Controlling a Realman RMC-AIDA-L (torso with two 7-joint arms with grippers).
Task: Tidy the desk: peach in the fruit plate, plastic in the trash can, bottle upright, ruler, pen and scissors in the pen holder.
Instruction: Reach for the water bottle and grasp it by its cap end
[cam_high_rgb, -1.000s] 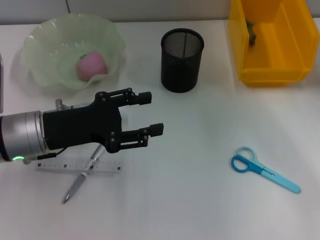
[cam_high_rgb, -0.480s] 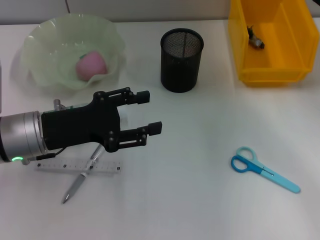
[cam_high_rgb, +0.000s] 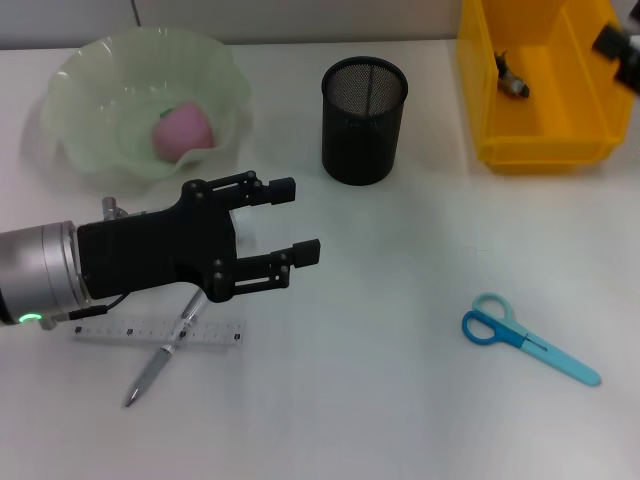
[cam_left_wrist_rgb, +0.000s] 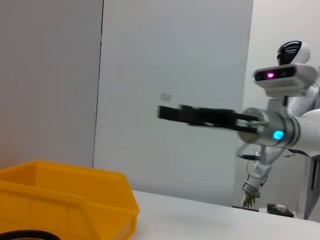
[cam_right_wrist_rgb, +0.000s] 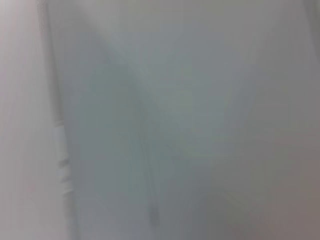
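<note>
The pink peach (cam_high_rgb: 182, 130) lies in the pale green fruit plate (cam_high_rgb: 95, 65) at the back left. My left gripper (cam_high_rgb: 297, 218) hovers open and empty in front of the plate, above the table. Just in front of its wrist, a clear ruler (cam_high_rgb: 215, 334) lies with a silver pen (cam_high_rgb: 150, 375) crossing it. The black mesh pen holder (cam_high_rgb: 365, 120) stands at the back centre. Blue scissors (cam_high_rgb: 525, 338) lie at the front right. A crumpled piece of plastic (cam_high_rgb: 512, 78) rests in the yellow trash can (cam_high_rgb: 540, 150). My right gripper (cam_high_rgb: 620, 45) shows at the top right edge, also seen in the left wrist view (cam_left_wrist_rgb: 175, 112). The bottle is out of view.
The yellow bin (cam_left_wrist_rgb: 65, 200) fills the low corner of the left wrist view, with my right arm (cam_left_wrist_rgb: 270, 127) stretched out above the table behind it. The right wrist view shows only a blurred grey surface.
The plastic has settled inside the yellow bin. My right gripper has come into view at the top right edge. My left gripper has drifted slightly leftward, still open.
</note>
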